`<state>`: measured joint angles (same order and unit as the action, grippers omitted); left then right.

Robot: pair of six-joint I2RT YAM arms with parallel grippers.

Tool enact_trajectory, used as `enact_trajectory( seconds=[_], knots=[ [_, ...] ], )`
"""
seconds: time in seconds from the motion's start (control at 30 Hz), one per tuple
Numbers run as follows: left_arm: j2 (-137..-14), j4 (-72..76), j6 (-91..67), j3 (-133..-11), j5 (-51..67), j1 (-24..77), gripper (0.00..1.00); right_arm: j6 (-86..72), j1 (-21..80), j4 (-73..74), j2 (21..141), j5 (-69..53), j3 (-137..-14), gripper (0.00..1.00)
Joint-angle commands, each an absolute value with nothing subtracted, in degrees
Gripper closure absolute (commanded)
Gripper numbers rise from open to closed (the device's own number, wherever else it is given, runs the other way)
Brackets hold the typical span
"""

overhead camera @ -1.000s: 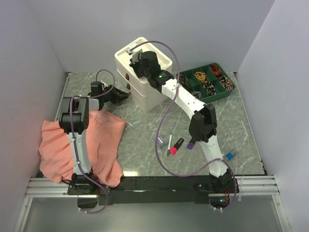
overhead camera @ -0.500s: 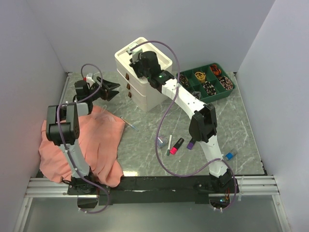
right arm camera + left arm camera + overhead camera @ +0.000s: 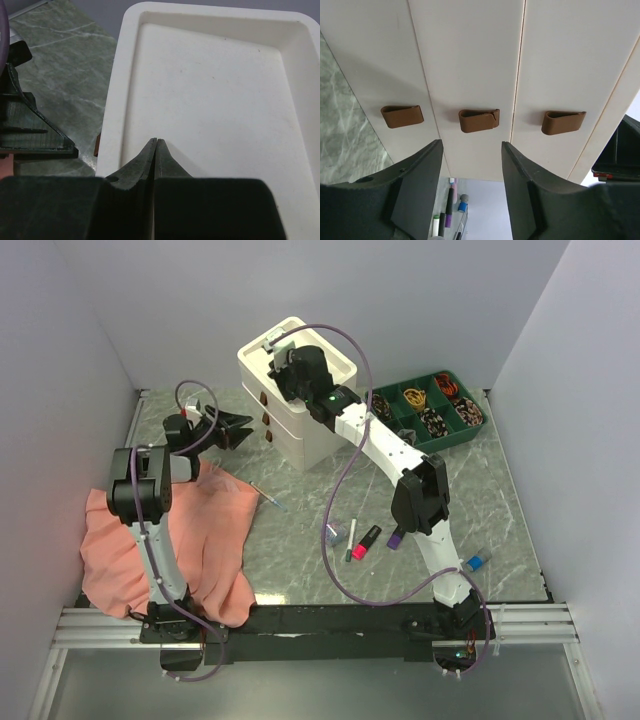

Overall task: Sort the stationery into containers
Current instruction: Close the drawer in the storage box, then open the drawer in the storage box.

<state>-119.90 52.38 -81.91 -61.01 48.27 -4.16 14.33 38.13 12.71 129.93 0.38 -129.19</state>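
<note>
The cream-white cabinet [image 3: 310,425] stands at the back centre, its drawers shut. My left gripper [image 3: 238,428] is open and empty just left of it, facing the drawer fronts. In the left wrist view the open gripper [image 3: 472,150] is lined up with the middle one [image 3: 479,120] of three brown handles, short of touching it. My right gripper [image 3: 284,358] is shut and empty, resting in the cabinet's recessed top [image 3: 215,90]; its shut tips [image 3: 156,142] lie near the tray's left rim. Loose stationery lies on the table: a pen [image 3: 352,538], a pink highlighter [image 3: 368,539], a purple highlighter [image 3: 395,537].
A salmon-pink cloth [image 3: 190,540] lies under the left arm. A thin pen [image 3: 268,495] lies beside it. A green divided tray [image 3: 394,426] with small items sits at the back right. A blue-ended item [image 3: 477,561] lies near the right arm's base.
The left gripper pulled back left from the cabinet and the arm rose, then it edged slightly back toward the drawer fronts. The right arm has not moved.
</note>
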Motion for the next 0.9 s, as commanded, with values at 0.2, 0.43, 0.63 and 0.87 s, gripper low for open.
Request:
enact_trajectory(
  seconds=[0.2,0.43,0.63,0.87],
  knots=[
    [-122.16,59.15,-84.64,-64.33,49.48,-1.67,0.47,14.68,38.76,15.12,128.67,-0.18,-128.58,0.99],
    [-124.36,57.31,-84.29,-67.49,49.75,-1.14,0.49,15.20,38.58,14.94,128.50,-0.09,-127.97,1.00],
    [-125.33,57.56,-84.90,-68.29,49.66,-0.88,0.50,15.38,38.50,14.68,128.76,-0.09,-128.06,1.00],
    [-126.03,58.97,-86.66,-68.64,49.48,-0.44,0.52,15.73,38.41,14.59,129.29,-0.09,-128.06,1.00]
  ],
)
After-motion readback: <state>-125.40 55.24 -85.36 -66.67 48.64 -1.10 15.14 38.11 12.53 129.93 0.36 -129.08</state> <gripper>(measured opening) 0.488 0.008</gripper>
